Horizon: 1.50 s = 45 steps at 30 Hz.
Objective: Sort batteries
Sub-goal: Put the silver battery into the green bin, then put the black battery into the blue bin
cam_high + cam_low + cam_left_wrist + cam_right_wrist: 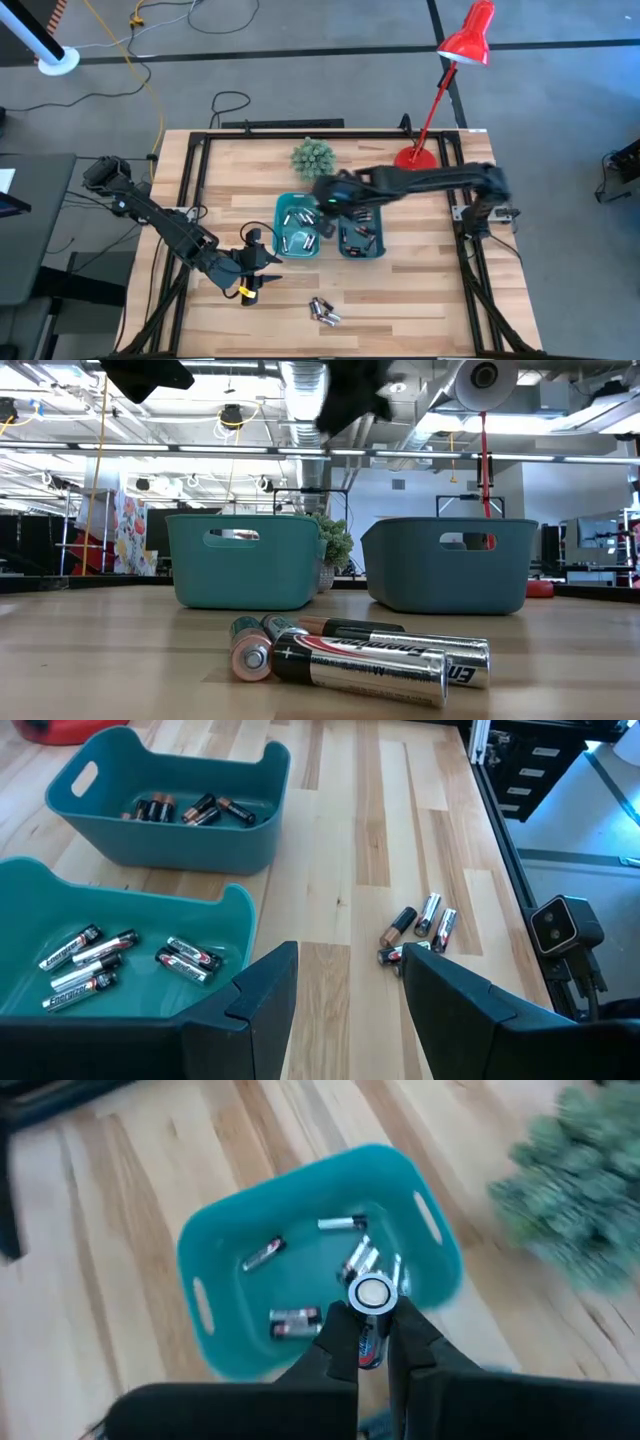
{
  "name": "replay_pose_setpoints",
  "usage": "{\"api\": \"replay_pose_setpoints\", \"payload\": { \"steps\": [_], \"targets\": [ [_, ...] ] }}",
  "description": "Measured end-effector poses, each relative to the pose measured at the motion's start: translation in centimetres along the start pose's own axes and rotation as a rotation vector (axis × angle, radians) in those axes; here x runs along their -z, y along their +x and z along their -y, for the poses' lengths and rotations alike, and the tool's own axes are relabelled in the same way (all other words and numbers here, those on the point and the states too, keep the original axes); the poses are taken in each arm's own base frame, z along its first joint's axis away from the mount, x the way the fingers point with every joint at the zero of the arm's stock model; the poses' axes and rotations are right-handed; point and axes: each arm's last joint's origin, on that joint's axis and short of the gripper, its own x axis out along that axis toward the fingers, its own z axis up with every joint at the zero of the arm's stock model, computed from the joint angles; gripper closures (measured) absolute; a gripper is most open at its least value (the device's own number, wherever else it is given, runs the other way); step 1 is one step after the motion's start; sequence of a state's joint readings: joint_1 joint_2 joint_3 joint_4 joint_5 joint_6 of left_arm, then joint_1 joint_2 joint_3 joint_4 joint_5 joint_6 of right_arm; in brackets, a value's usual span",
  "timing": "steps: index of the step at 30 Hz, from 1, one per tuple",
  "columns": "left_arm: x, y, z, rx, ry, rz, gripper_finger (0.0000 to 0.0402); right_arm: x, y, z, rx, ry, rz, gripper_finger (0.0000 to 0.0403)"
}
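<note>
Two teal bins stand side by side mid-table. The left bin [298,226] holds several silvery batteries [85,963]; the right bin [361,238] holds several dark ones [195,810]. My right gripper [371,1328] hangs above the left bin [320,1270], shut on one battery [371,1342]. A few loose batteries [323,311] lie on the wood near the front edge, large in the low view [350,655]. My left gripper [345,990] stands open with nothing between its fingers, left of the bins [256,266], pointing toward the loose batteries [420,928]. My right gripper pinches the battery's body [370,1350] between its two fingers, which slant down from above. The battery's round metal end [371,1294] sticks out past the fingers toward the camera. It is lifted clear, over the right rim of the left bin.
A small green plant [313,157] stands behind the bins, and a red desk lamp [441,95] has its base at the back right [414,157]. Black frame rails [190,180] run along the table's sides. Bare wood lies around the loose batteries.
</note>
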<state>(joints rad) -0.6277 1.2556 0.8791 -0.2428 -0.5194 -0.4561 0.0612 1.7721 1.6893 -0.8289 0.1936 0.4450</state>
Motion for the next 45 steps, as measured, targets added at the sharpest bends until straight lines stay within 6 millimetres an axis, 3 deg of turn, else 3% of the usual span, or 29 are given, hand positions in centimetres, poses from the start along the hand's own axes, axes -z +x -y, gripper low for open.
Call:
{"api": "replay_pose_setpoints", "payload": {
  "steps": [5,12,19,30,37,41,45],
  "targets": [
    [0.0,0.0,0.0,0.0,0.0,0.0,0.0225,-1.2,5.7,-0.6,0.003,-0.057,-0.076,0.0386],
    [0.0,0.0,0.0,-0.001,0.001,-0.001,0.0225,0.3,13.1,-0.4,-0.03,-0.055,-0.242,0.0386],
    [0.0,0.0,0.0,-0.001,0.002,-0.003,0.0225,2.0,16.8,-0.3,-0.013,-0.035,-0.324,0.0382],
    [0.1,0.0,-0.1,-0.005,0.006,-0.01,0.0225,1.5,16.2,-0.5,-0.022,0.016,-0.289,0.0308],
    [0.3,0.0,-0.1,-0.013,0.017,-0.026,0.0225,1.3,15.3,-0.4,-0.016,0.048,-0.293,0.0284],
    [0.3,0.1,-0.3,-0.021,0.034,-0.03,0.0225,0.4,12.4,-0.3,-0.014,0.089,-0.284,0.0283],
    [0.2,0.2,-0.6,-0.035,0.04,-0.032,0.0225,-0.3,7.1,-0.8,-0.022,0.085,-0.254,0.0283]
  ]
}}
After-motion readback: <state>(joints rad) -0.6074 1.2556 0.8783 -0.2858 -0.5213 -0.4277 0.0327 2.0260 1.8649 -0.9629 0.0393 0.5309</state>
